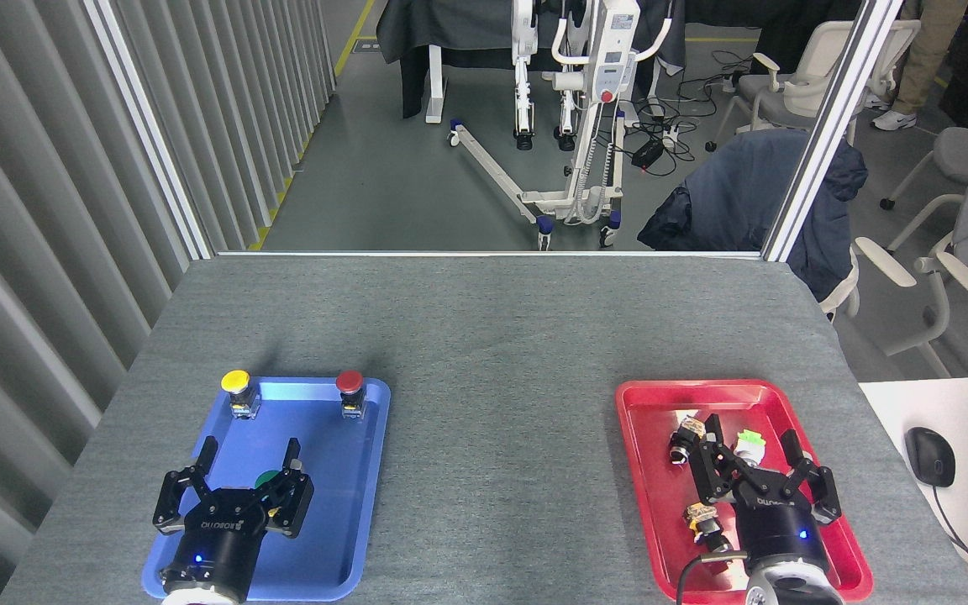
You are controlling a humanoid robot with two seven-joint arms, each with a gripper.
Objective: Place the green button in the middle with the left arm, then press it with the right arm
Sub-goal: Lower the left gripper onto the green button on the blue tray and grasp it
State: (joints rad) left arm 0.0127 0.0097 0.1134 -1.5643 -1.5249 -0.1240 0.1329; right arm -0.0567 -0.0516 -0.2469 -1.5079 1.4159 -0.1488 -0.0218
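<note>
Place: a robotics lab or test hall, judging by everything standing around the work area.
Bench (484, 336): lying grey and felt-covered, framed by aluminium posts (828, 126).
Wall: ribbed grey panels (47, 168) running along the left.
Floor: yellow marking line (355, 34) running across grey concrete.
Equipment: a white wheeled lift stand (593, 109) standing behind, cables (669, 126) trailing.
Seating: office chairs (795, 80) sitting at right.
Desk: a computer mouse (929, 456) lying on a white desk.
</note>
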